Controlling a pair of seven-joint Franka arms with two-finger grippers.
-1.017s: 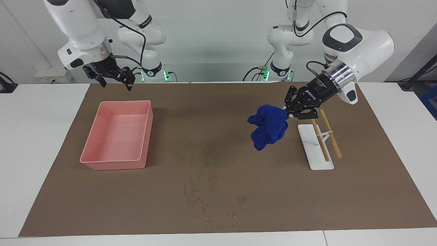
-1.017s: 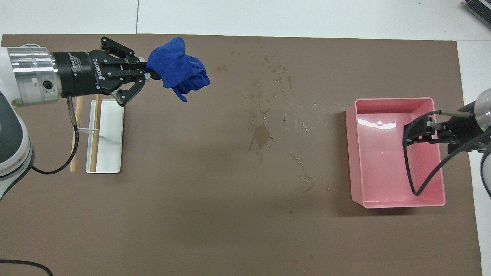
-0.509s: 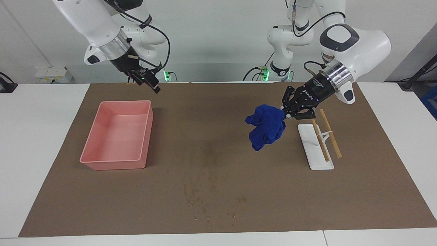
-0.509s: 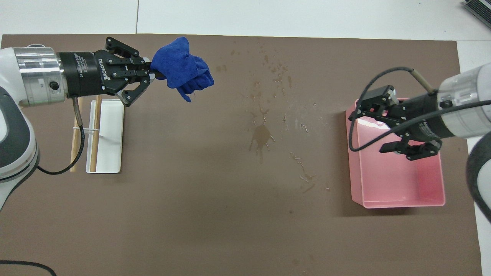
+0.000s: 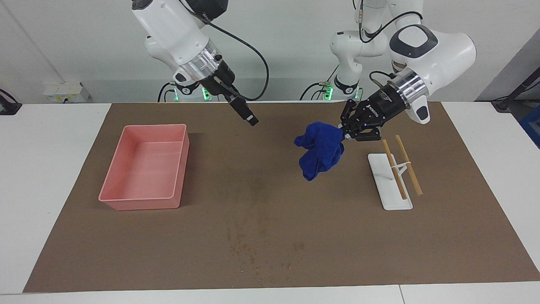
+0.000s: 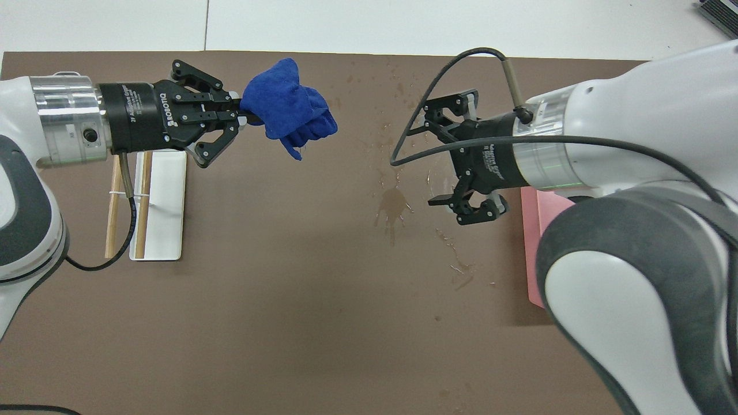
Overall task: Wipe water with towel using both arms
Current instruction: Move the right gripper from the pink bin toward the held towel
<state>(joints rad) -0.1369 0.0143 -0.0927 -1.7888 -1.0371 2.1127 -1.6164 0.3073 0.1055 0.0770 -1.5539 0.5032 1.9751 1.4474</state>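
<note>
Your left gripper (image 5: 342,128) has its jaws clamped on the towel (image 5: 318,148), hanging at centre-right of the facing view, clear of the counter (image 5: 63,202). Your right gripper (image 6: 452,158), jaws wide and empty, probably comes to share it. Water (image 6: 394,208) sits mid-frame overhead.

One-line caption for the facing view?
Left gripper holds the towel above the mat; right gripper, open, nears it.

Seen from overhead, the water (image 6: 393,207) lies mid-mat (image 6: 288,323) on the table (image 6: 403,23): tray (image 6: 533,248) at three o'clock, stick rack (image 6: 166,207) at nine, towel (image 6: 288,109) in the left gripper (image 6: 237,113) up at ten.
</note>
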